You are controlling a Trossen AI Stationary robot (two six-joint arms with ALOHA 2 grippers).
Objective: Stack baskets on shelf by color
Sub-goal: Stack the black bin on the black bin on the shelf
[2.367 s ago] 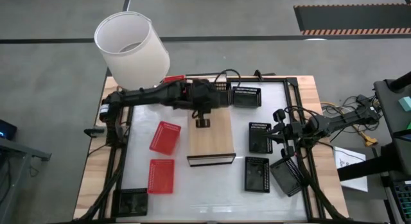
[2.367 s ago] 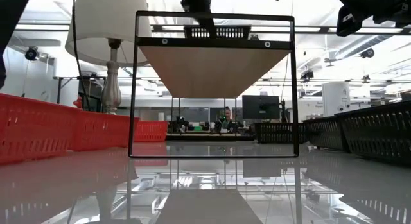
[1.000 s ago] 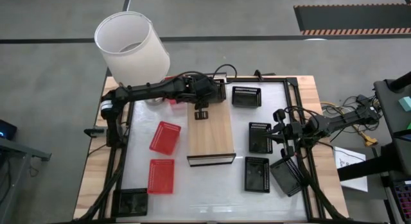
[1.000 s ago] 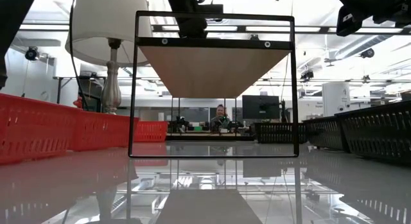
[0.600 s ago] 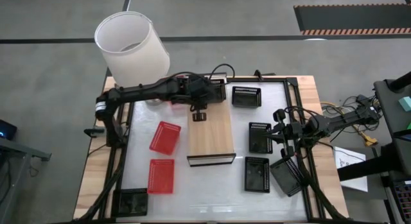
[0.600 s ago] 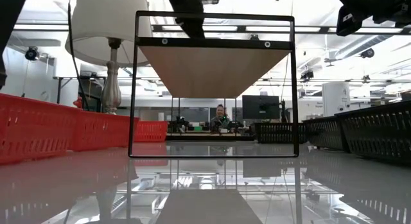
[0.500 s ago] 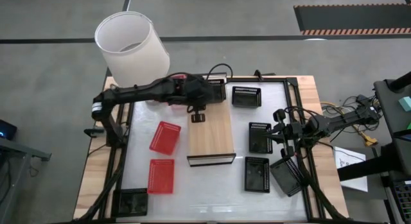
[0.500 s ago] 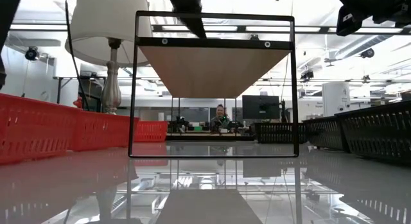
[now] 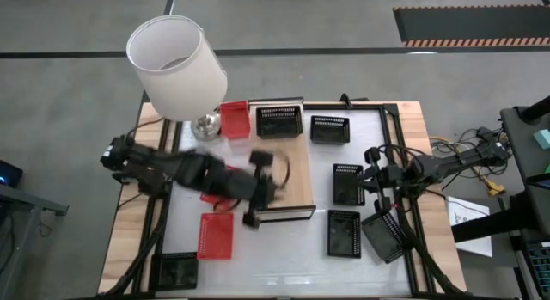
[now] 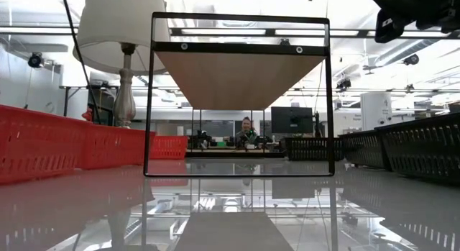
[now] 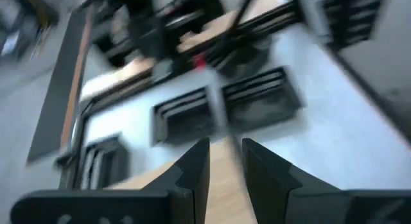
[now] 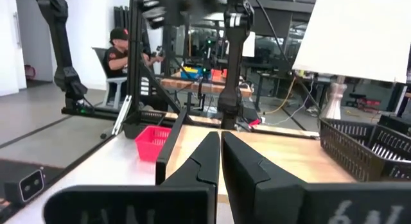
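Swung back from the shelf's far end, the left gripper now hovers over the shelf near edge, fingers slightly apart, empty. Black basket sits at the far end; right gripper rests closed.

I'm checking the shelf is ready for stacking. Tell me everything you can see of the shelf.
The shelf is a long, narrow light-wood board in a thin dark frame, standing on the white tabletop near its middle. From the low view it is a raised board on slim dark legs, open underneath. A black basket shows on its far end. The left gripper covers its left edge in the high view; whether it touches cannot be told.
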